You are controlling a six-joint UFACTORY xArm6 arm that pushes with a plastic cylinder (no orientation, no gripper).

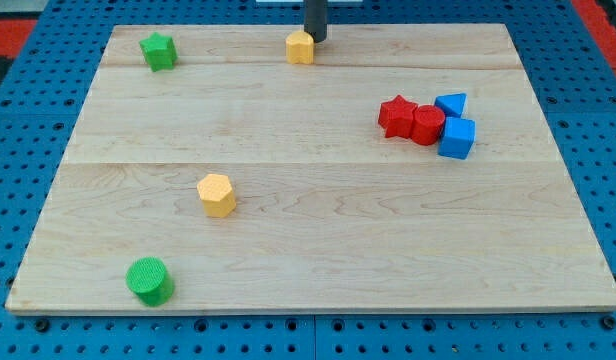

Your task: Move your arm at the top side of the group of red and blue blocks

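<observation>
Dark and straight, my tip [316, 40] touches the small yellow block [301, 47] at the view's top, holding nothing; the red star [395, 115], red cylinder [427, 124], blue triangle [451, 103] and blue cube [457, 138] cluster well right of it, lower down.

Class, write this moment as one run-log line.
tip: view's top edge, touching yellow block | red star, red cylinder, blue blocks: grouped at the view's right | tip not yet above group
</observation>
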